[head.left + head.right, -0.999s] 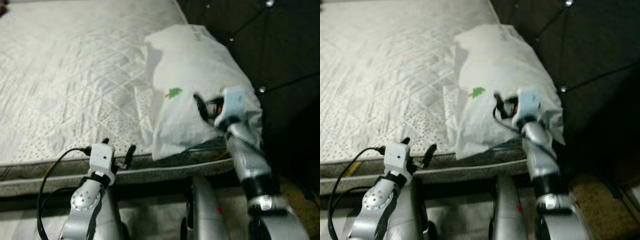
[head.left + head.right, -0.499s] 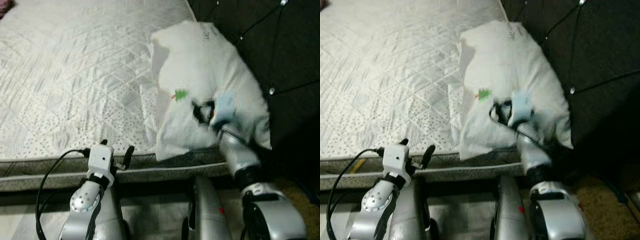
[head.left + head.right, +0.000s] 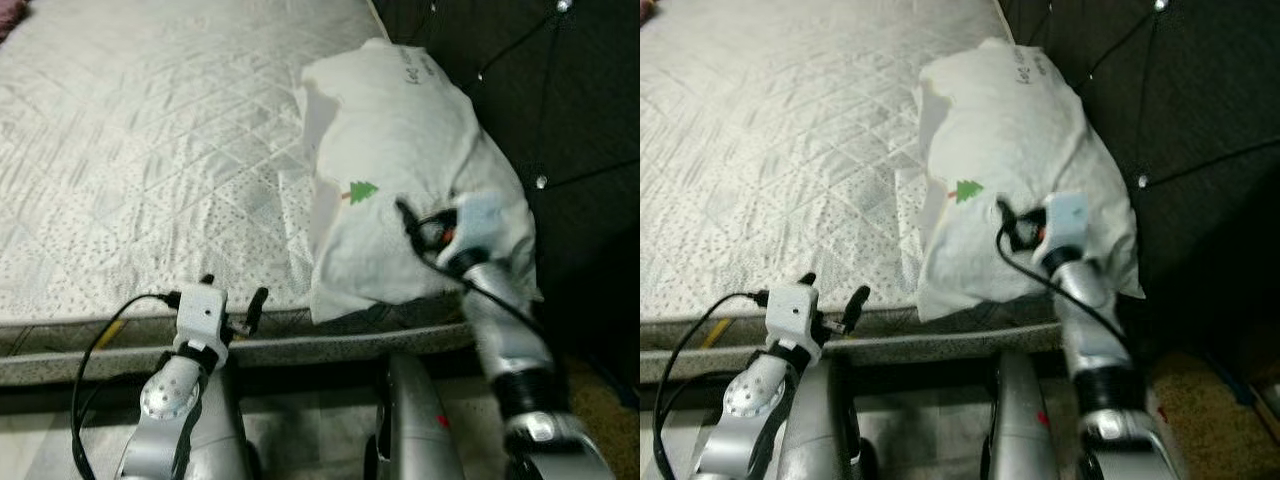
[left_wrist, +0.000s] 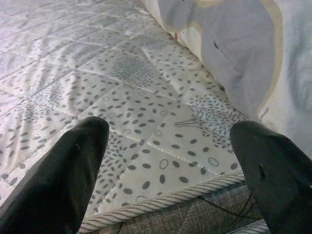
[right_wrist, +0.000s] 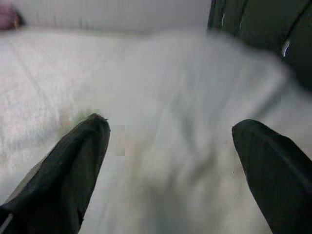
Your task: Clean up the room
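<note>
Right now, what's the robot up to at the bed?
The robot stands at the edge of a bed with a quilted mattress. A white pillow with a small green tree print lies at the bed's right side against the dark headboard. The right pincer is open and reaching over the pillow's near end, not gripping it. The left pincer, also open and empty, hovers at the mattress edge beside the pillow.

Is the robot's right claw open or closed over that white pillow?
Open. The right gripper shows its two black fingers spread wide apart, with the pillow showing between them.
</note>
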Robot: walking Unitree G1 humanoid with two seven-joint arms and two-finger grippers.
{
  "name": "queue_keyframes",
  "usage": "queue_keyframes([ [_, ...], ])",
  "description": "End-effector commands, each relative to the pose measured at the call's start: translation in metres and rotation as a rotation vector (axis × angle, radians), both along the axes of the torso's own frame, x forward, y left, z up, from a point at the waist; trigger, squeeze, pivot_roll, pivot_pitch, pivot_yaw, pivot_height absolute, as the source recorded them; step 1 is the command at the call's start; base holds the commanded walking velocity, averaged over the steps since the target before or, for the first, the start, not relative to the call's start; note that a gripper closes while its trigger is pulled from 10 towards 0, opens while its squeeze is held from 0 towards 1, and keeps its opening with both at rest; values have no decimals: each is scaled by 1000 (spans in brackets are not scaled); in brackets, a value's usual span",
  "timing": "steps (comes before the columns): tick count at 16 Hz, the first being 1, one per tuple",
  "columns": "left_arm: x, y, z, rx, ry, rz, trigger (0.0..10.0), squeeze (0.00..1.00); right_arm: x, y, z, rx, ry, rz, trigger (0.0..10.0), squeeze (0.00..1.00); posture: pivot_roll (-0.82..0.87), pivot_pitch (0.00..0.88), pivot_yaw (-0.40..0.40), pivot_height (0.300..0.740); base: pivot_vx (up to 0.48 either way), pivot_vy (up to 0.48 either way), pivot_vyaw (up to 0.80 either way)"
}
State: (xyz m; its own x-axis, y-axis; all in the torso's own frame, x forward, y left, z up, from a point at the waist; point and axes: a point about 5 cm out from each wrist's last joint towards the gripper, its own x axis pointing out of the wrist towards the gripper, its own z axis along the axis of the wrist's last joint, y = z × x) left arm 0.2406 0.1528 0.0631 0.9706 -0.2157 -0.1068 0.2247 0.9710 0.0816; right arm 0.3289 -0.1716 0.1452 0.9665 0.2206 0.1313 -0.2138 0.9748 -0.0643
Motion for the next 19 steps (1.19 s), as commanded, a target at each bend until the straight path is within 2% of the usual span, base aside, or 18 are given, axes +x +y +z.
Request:
queue_keyframes([
  [1,-2,4,1,13,-15,26,10000,0,-8,4,7,44,-27,-8,10000,0,27,72,4,539,0,0,0],
  [3,-3,10,3,8,-28,72,10000,0,-29,14,5,205,-23,-37,10000,0,29,62,2,539,0,0,0],
  [4,-3,11,3,6,-30,82,10000,0,-37,17,0,250,-11,-63,10000,0,26,56,4,548,0,0,0],
  [5,-3,10,0,7,-25,74,10000,0,-46,22,-11,257,11,-101,10000,0,17,41,9,567,0,0,0],
  [7,1,5,-2,4,-24,59,10000,0,-51,23,-14,248,31,-110,10000,0,2,19,10,591,0,0,0],
  [11,8,2,1,-4,-42,63,10000,0,-50,15,-10,257,44,-135,10000,0,-6,5,4,631,0,0,0],
  [12,12,7,2,-18,-49,115,10000,0,-50,7,-12,256,52,-153,10000,0,-6,0,2,645,0,0,0],
  [14,13,6,5,-23,-68,123,10000,0,-51,1,-17,235,64,-169,10000,0,-5,0,-1,665,0,0,0],
  [19,15,8,15,-11,-93,166,10000,0,-53,-1,-21,213,92,-171,10000,0,-8,2,-7,723,0,0,0],
])
